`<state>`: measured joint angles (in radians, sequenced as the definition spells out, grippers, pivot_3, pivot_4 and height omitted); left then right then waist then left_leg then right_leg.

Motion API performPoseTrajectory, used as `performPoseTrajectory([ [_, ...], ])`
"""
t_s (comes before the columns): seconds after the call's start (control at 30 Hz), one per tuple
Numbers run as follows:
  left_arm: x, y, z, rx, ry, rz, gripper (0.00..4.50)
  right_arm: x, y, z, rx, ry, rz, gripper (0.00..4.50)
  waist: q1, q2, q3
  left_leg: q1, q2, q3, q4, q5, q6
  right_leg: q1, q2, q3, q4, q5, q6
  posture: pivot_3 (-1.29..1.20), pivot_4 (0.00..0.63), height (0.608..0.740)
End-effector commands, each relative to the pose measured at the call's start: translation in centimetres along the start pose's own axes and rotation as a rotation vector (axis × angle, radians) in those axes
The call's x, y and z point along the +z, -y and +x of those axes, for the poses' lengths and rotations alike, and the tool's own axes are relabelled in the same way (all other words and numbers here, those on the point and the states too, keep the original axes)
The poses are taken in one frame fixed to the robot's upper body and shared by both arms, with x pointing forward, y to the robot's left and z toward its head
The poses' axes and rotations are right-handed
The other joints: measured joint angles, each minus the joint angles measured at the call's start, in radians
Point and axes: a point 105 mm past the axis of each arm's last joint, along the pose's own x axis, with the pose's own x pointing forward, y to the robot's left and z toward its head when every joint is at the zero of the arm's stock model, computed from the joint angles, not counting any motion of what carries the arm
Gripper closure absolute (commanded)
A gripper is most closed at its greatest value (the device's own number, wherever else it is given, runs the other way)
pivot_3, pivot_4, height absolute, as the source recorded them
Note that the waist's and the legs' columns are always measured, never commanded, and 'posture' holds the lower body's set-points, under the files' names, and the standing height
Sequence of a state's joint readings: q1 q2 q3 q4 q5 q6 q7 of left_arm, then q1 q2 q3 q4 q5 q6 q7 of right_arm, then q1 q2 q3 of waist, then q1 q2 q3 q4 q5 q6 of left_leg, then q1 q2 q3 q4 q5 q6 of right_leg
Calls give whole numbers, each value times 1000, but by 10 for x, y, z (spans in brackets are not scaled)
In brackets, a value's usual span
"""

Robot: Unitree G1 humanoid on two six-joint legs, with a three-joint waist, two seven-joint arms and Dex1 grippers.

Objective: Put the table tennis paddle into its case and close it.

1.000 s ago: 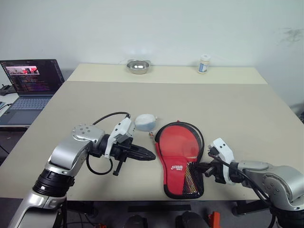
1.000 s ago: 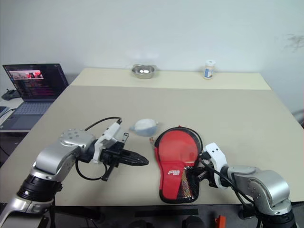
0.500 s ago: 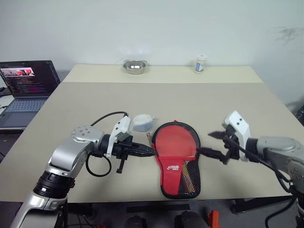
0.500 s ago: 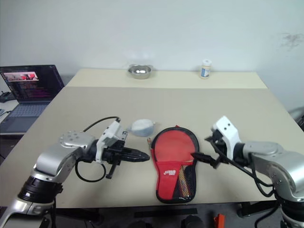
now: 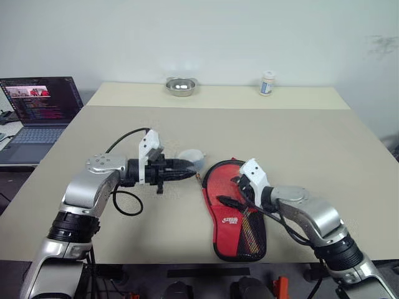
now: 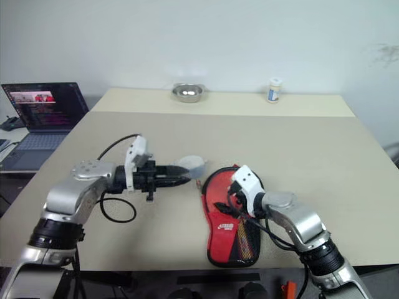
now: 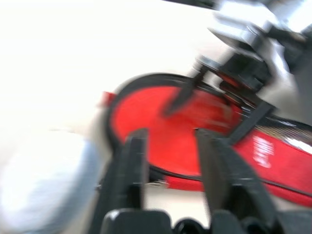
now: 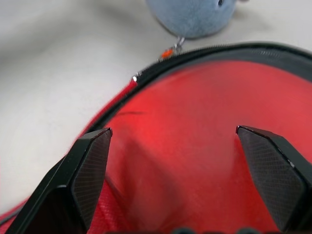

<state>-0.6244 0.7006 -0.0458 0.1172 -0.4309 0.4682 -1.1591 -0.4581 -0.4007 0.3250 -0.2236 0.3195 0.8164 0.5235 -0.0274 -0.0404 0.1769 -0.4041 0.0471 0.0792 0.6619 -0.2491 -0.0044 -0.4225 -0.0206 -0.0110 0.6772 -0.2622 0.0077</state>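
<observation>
Case (image 5: pixel 235 205) lies flat directly under the right gripper (image 8: pixel 185 180), fingers spread wide above its red face (nothing held). Left gripper (image 5: pixel 187 176), fingers parted, hangs just beside its zipper rim.

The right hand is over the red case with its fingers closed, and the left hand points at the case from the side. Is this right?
Not quite. The right hand is over the case, but its fingers are wide open, as the right wrist view shows. The left hand does point at the case from the side.
</observation>
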Motion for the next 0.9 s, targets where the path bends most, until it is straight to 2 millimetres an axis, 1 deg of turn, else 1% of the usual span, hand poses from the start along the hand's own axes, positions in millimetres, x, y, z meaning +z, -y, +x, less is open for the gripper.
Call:
performPoseTrajectory([
  [0.03, 13, -23, -1, 93, 19, 68, 1405, 12, -4, 1, 4, 52, -40, 0, 0, 0, 0, 0, 0, 0, 0, 0, 0, 0, 0, 0, 0, 0, 0, 0, 150, 740],
  [0.13, 6, -36, 4, 108, -21, 81, 268, 13, -6, 0, 6, 54, -49, 0, 0, 0, 0, 1, 0, 0, 0, 0, 0, 0, 0, 0, 1, 0, 0, 0, 150, 740],
  [0.17, 4, -38, 6, 108, -28, 84, 39, 14, -7, 0, 5, 55, -51, 0, 0, 0, 0, 1, 0, 0, 0, 0, 0, 0, 0, 0, 2, 0, 0, 0, 150, 740],
  [0.27, -5, -51, 16, 123, -72, 66, 39, 23, -9, -3, 3, 93, -54, 0, 0, 0, 0, 1, 0, 0, 0, 0, 0, 0, 1, 0, 1, 0, 0, 0, 150, 740],
  [0.3, -4, -52, 19, 111, -68, 66, 39, 28, -5, -3, -28, 114, -54, 0, 0, 0, 0, 1, 0, 0, 0, 0, 0, 0, 1, 0, 1, 0, 0, 0, 150, 740],
  [0.37, -4, -51, 21, 89, -62, 80, 39, 30, 3, -3, -83, 122, -61, 0, -2, 0, 0, 0, 0, 1, 0, 0, 0, 0, 1, 0, 1, 0, 0, 0, 150, 740],
  [0.43, -5, -51, 22, 73, -60, 67, 39, 20, 12, -1, -124, 94, -38, 0, -3, 0, 0, 0, 0, 1, 0, 0, 0, -1, 1, 0, 1, 0, 0, 0, 150, 740],
  [0.5, -11, -49, 24, 48, -76, 49, 39, 3, 18, 1, -154, 32, -41, 0, -3, 0, 0, 0, 0, 1, 0, 0, 0, -1, 1, 0, 1, 0, 0, 0, 150, 740],
  [0.57, -18, -50, 24, 49, -94, 32, 39, -9, 21, 1, -174, -6, -44, 0, -2, 0, 0, 0, 0, 1, 0, 0, 0, -1, 1, 0, 1, 0, 0, 0, 150, 740],
  [0.63, -23, -52, 25, 58, -107, 5, 39, -12, 23, 2, -193, -16, -39, 0, -3, 0, 0, 0, 0, 1, 0, 0, 0, -1, 1, 1, 2, 0, 0, 0, 150, 740],
  [0.73, -33, -55, 29, 75, -129, -22, 39, -9, 23, 2, -195, -7, -40, 0, -2, -1, 0, 0, 0, 1, 1, 0, 0, -1, 1, 0, 3, 0, 0, 0, 150, 740],
  [0.9, -44, -60, 37, 111, -151, -47, 39, -6, 22, 3, -198, -5, -52, 0, -2, -1, -1, 2, 0, 1, 1, 0, 0, 0, 1, 0, 3, 0, 0, 0, 150, 740],
])
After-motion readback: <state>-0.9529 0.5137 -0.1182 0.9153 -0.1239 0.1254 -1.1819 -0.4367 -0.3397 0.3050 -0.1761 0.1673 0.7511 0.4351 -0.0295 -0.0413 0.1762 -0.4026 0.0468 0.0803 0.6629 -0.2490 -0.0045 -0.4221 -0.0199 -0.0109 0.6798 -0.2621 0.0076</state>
